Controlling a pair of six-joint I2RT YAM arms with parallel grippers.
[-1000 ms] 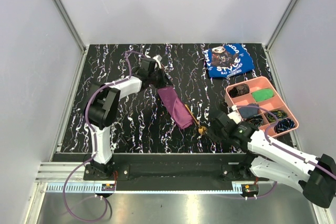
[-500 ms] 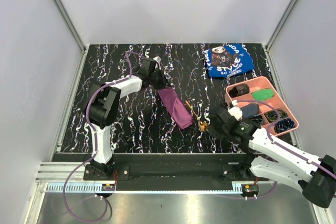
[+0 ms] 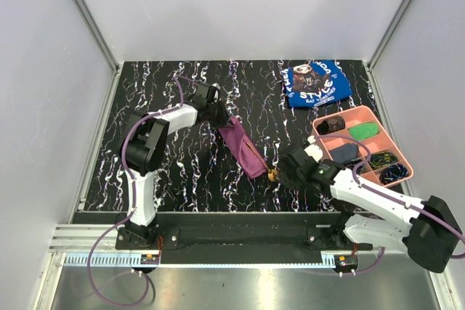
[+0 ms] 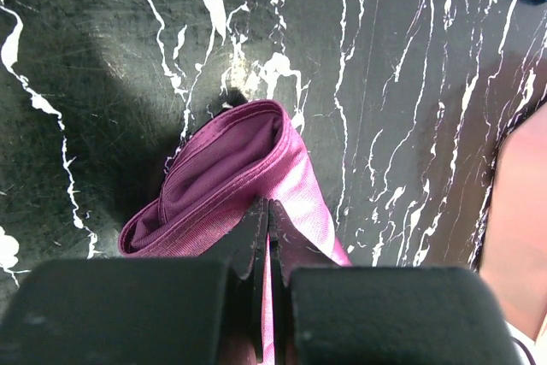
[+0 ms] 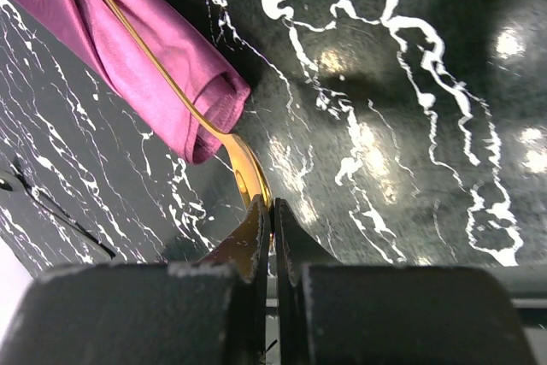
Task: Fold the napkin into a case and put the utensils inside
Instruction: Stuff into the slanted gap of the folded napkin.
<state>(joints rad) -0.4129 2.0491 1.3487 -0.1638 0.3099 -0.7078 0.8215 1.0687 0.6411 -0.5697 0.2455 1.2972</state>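
We see a glossy black tabletop veined with white marbling (image 3: 174,172), boxed in on three sides by plain pale grey wall panels (image 3: 247,5). Slim silver aluminium posts (image 3: 86,16) run up the two far corners where the panels meet. Along the near edge lies a silver metal rail with a finely toothed white strip (image 3: 240,260), and below it a brushed steel sheet (image 3: 254,288). The light is soft and even, leaving blurred bright spots on the tabletop.
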